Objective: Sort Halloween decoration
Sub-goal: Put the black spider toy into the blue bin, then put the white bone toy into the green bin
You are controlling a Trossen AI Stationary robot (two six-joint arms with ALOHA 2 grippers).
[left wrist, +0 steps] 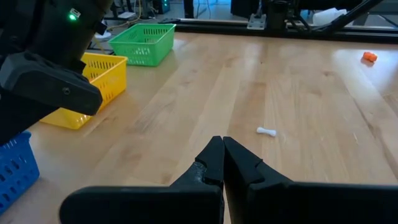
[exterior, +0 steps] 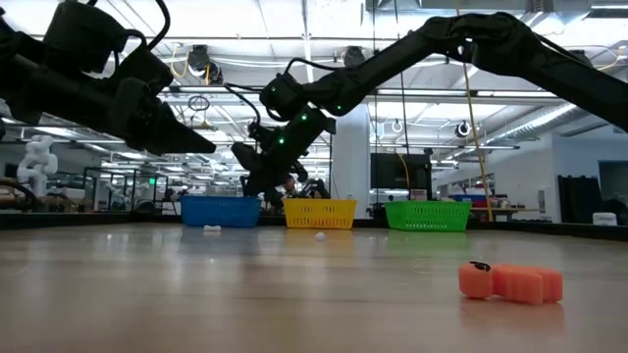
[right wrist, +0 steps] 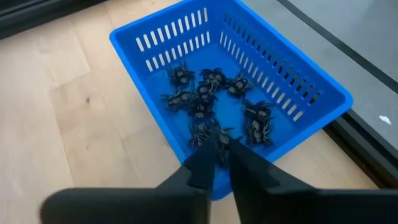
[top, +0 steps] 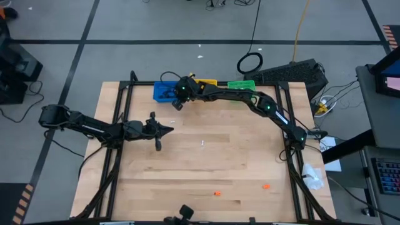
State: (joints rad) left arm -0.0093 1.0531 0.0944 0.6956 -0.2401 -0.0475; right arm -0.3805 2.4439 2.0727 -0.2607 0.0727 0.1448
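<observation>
Several black spider trinkets (right wrist: 205,93) lie in the blue bin (right wrist: 298,81) at the table's far edge. My right gripper (right wrist: 220,148) hangs over the bin's near rim (top: 177,104), fingers nearly together with a black spider (right wrist: 216,134) at their tips. My left gripper (left wrist: 222,144) is shut and empty, hovering left of centre (top: 170,130). A white bone-shaped trinket (left wrist: 266,130) lies on the table just ahead of it (top: 203,144). Two orange trinkets (top: 217,194) (top: 266,186) lie near the table's near edge. My right gripper pinches a black spider (right wrist: 216,134) between the free ends of its two fingers, coming from above and slanting down toward the left. The spider hangs clear, above the inside of the blue bin, just within its near rim.
A yellow bin (top: 206,82) and a green bin (top: 240,84) stand in a row to the right of the blue one (top: 164,92) along the far edge. The green bin holds a few white pieces (left wrist: 144,55). Bare wood lies between the arms and the near edge.
</observation>
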